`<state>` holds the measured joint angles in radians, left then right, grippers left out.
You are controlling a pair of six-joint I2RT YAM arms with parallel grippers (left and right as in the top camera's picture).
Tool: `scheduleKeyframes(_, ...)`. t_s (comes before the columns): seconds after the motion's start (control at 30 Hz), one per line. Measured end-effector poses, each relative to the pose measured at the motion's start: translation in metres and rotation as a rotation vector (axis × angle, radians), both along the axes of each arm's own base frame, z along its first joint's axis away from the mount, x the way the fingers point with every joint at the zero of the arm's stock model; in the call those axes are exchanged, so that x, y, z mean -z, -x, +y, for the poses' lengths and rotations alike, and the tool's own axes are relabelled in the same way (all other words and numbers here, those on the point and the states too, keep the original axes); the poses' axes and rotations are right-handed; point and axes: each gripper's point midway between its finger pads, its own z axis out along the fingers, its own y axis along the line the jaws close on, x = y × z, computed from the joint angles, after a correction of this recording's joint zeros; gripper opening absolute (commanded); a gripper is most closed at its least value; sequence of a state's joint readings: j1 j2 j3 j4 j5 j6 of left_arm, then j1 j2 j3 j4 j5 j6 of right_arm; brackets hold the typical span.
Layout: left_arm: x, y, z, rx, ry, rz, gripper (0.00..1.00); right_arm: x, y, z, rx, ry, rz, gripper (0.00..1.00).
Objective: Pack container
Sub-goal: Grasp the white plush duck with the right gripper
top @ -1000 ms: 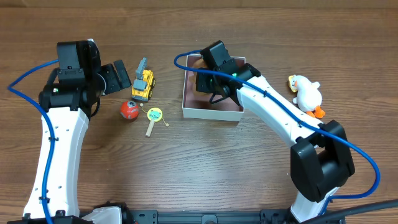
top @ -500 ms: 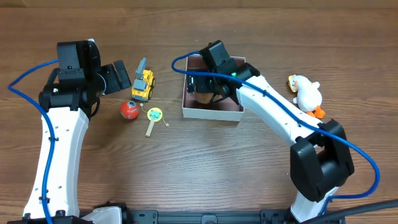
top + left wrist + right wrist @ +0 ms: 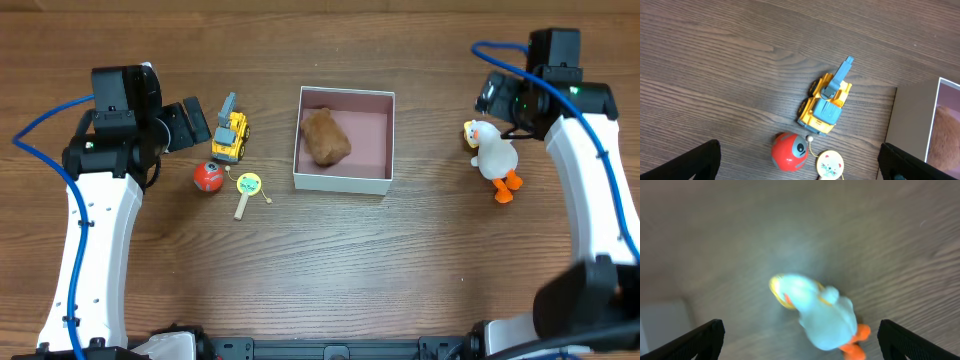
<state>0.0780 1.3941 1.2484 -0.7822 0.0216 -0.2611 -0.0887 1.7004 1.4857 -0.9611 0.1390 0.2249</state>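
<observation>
The container (image 3: pixel 340 183), a shallow white box with a pink inside, sits at the table's middle. A brown plush toy (image 3: pixel 325 137) lies in its left half. My right gripper (image 3: pixel 497 100) is open and empty, hovering high above a white duck (image 3: pixel 495 150) with orange feet. The right wrist view is blurred, and there the duck (image 3: pixel 825 320) lies between the wide-apart fingers of that gripper (image 3: pixel 800 340). My left gripper (image 3: pixel 195 125) is open and empty, left of a yellow excavator (image 3: pixel 230 133). From the left wrist, this gripper (image 3: pixel 800 165) spans a red ball (image 3: pixel 790 151).
A yellow cat-face rattle (image 3: pixel 247 188) lies beside the red ball (image 3: pixel 208 176), both left of the container. The left wrist view shows the excavator (image 3: pixel 826 104), the rattle (image 3: pixel 830 165) and the container's left wall (image 3: pixel 912 125). Blue cables trail from both arms.
My right gripper opened over the container and left the brown toy inside it. That arm then swung right to hover over the duck. The left arm has not moved.
</observation>
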Motion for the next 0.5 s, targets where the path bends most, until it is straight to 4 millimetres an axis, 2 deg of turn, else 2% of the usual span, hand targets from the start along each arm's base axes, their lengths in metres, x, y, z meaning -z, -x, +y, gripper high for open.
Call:
scheduleKeyframes(0.17,0.0,0.0,0.0,0.0,0.0,0.0,1.0,0.073,0.025,-0.018,-0.024,-0.081,0.258,1.0)
scheduleKeyframes(0.27,0.0,0.0,0.0,0.0,0.0,0.0,1.0,0.096,0.036,-0.021,-0.017,-0.117,0.34,1.0)
scheduleKeyframes(0.33,0.0,0.0,0.0,0.0,0.0,0.0,1.0,0.11,0.036,-0.018,-0.02,-0.14,0.373,0.85)
scheduleKeyframes(0.37,0.0,0.0,0.0,0.0,0.0,0.0,1.0,0.118,0.035,-0.016,-0.024,-0.151,0.383,0.59)
scheduleKeyframes(0.4,0.0,0.0,0.0,0.0,0.0,0.0,1.0,0.126,0.034,-0.014,-0.02,-0.165,0.394,0.47)
scheduleKeyframes(0.5,0.0,0.0,0.0,0.0,0.0,0.0,1.0,0.134,0.037,-0.01,-0.006,-0.193,0.415,0.31)
